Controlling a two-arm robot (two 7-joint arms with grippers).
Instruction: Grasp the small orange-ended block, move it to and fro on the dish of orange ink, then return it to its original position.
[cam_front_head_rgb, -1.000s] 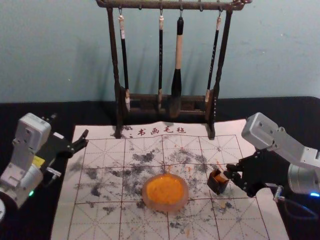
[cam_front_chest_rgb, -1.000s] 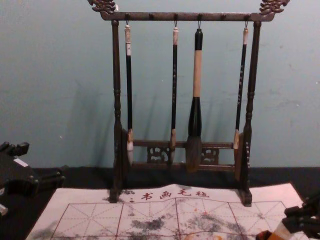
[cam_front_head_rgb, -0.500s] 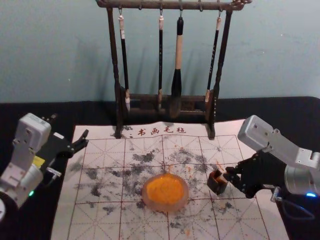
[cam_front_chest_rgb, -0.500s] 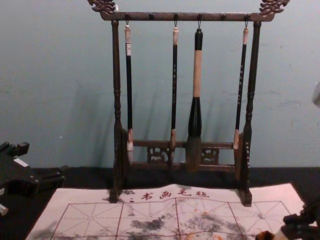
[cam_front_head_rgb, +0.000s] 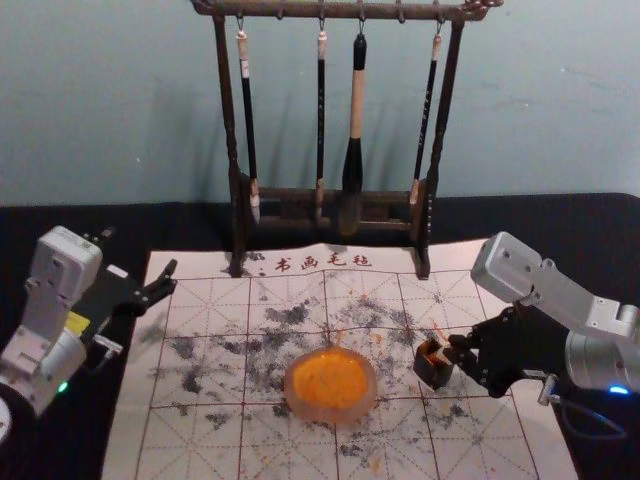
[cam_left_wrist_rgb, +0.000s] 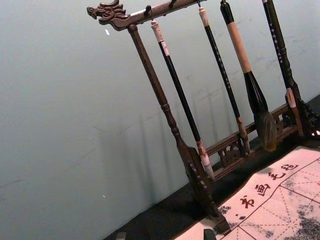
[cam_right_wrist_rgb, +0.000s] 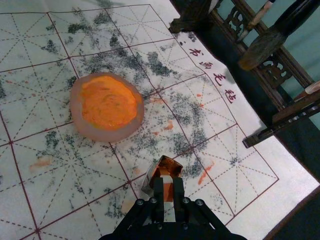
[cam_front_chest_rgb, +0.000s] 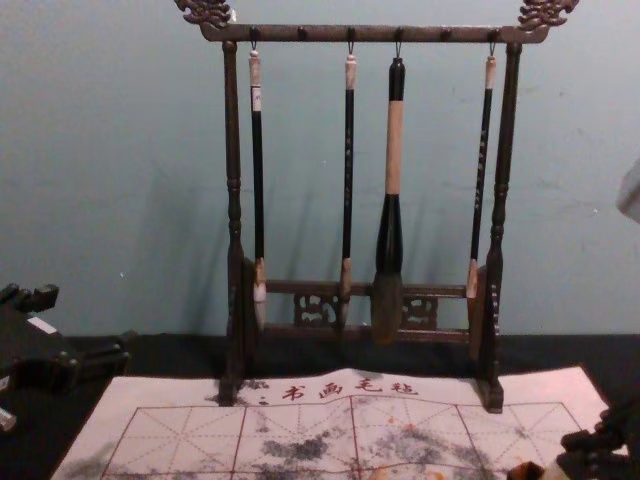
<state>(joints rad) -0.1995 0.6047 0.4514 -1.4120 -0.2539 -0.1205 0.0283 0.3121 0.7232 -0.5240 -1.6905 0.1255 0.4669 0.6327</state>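
The right gripper (cam_front_head_rgb: 456, 349) is at the small dark box (cam_front_head_rgb: 432, 366) on the mat's right half. In the right wrist view the right gripper (cam_right_wrist_rgb: 169, 190) is shut on the small block (cam_right_wrist_rgb: 168, 192), its white and orange faces showing between the fingers. The block is at the opening of the box (cam_right_wrist_rgb: 166, 165); how deep it sits I cannot tell. The round dish of orange ink (cam_front_head_rgb: 331, 384) lies to the left of the box. My left gripper (cam_front_head_rgb: 138, 256) is parked open at the far left, also in the left wrist view as the left gripper (cam_left_wrist_rgb: 165, 235).
A dark wooden rack (cam_front_head_rgb: 232, 130) with several hanging brushes (cam_front_head_rgb: 353, 150) stands at the mat's back edge, before the wall. The white gridded mat (cam_front_head_rgb: 190, 440), stained with grey and orange, lies on a black table (cam_front_head_rgb: 585, 225).
The right gripper has come down and a little to the left with the block, whose orange end has sunk out of sight in the chest view. The left arm has stayed still.
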